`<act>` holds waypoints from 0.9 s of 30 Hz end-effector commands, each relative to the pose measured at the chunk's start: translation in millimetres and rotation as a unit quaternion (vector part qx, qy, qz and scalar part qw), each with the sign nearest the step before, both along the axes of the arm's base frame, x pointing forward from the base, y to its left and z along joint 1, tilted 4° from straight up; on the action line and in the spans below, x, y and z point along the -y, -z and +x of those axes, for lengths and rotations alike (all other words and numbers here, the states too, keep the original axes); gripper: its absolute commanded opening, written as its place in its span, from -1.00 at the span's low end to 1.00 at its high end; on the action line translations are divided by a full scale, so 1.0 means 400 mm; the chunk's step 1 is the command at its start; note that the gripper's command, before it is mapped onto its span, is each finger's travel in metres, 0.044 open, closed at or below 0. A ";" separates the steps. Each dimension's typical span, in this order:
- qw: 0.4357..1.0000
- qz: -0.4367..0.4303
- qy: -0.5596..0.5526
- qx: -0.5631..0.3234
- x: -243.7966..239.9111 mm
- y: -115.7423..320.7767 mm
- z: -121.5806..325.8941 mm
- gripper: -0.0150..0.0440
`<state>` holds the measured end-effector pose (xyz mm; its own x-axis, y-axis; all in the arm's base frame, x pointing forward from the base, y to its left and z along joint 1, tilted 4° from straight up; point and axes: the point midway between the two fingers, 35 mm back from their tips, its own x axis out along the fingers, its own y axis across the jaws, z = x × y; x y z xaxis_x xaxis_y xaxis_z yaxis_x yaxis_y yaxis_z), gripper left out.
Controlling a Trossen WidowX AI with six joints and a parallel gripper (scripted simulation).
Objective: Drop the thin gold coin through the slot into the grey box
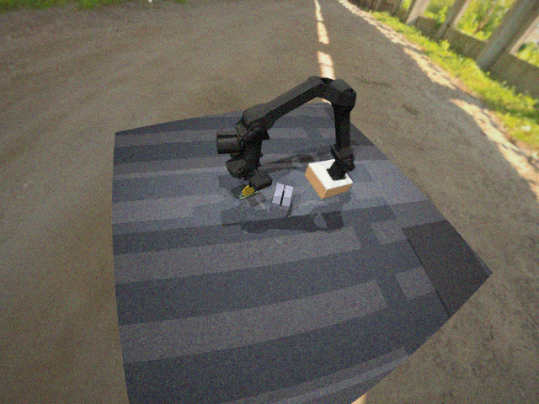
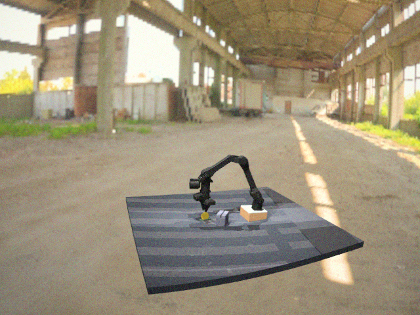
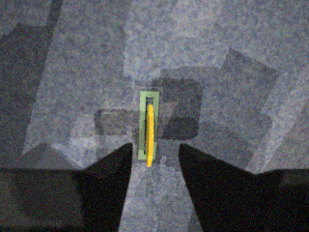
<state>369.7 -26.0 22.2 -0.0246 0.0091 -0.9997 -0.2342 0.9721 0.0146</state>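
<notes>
Just beside the coin (image 1: 248, 189) — grey box (image 1: 283, 194); claw (image 3: 155, 157) part-open above.

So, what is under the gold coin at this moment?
The gold coin stands on its edge in the green holder, which lies on the striped grey mat. The coin's lower rim is hidden in the holder. The gripper is open, fingers either side, above it.

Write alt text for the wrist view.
A thin gold coin stands on edge in a green holder, seen from directly above on a grey patchwork mat. The open gripper has one dark finger on each side of the coin's near end, neither touching it.
</notes>
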 end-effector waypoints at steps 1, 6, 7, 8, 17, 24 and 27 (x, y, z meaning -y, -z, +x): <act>1.000 0.002 0.002 -0.007 -0.003 0.025 -0.007 0.05; 1.000 0.002 0.002 -0.007 -0.003 0.045 -0.007 0.05; 1.000 0.002 0.002 -0.007 -0.004 0.049 -0.007 0.05; 1.000 0.002 0.002 -0.007 -0.004 0.054 -0.007 0.05; 1.000 0.002 0.002 -0.007 -0.005 0.091 -0.010 0.05; 1.000 0.002 0.002 -0.007 -0.006 0.119 -0.012 0.05; 1.000 0.002 0.002 -0.007 -0.006 0.131 -0.014 0.05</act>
<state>367.5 -24.5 -22.5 -0.0264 0.0094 -0.9996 -0.2342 0.9721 0.0154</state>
